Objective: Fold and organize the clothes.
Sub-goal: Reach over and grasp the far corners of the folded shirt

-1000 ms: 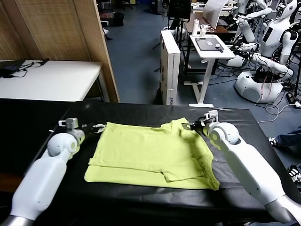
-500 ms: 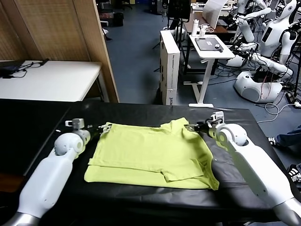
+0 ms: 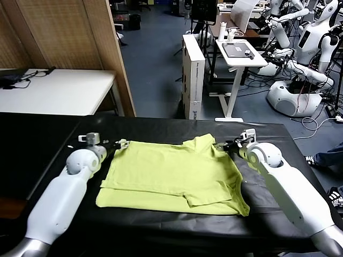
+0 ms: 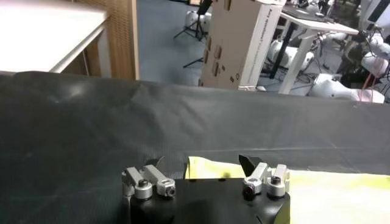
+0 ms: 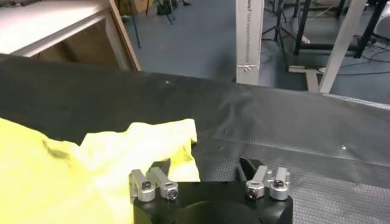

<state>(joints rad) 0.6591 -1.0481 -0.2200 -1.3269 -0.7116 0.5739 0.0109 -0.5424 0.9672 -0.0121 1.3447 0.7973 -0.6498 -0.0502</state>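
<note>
The lime yellow-green T-shirt [image 3: 174, 174] lies flat on the black table [image 3: 48, 139], partly folded, its near part doubled over and a sleeve lifted at the far right. My left gripper [image 3: 122, 143] is open at the shirt's far left corner; the left wrist view shows that corner [image 4: 210, 168] between the spread fingers of this gripper [image 4: 201, 165]. My right gripper [image 3: 220, 145] is open at the far right sleeve. In the right wrist view the sleeve [image 5: 146, 146] reaches one finger of this gripper [image 5: 207, 165], the other finger over bare table.
A white table [image 3: 59, 91] stands to the left beyond the black one. A tall white box [image 3: 194, 75], a small white desk [image 3: 241, 56] and other white robots [image 3: 300, 64] stand on the blue floor behind.
Both grippers have slid slightly along the shirt's far edge: the left one to the right towards the corner, the right one further right. The shirt lies as before at the far edge.
</note>
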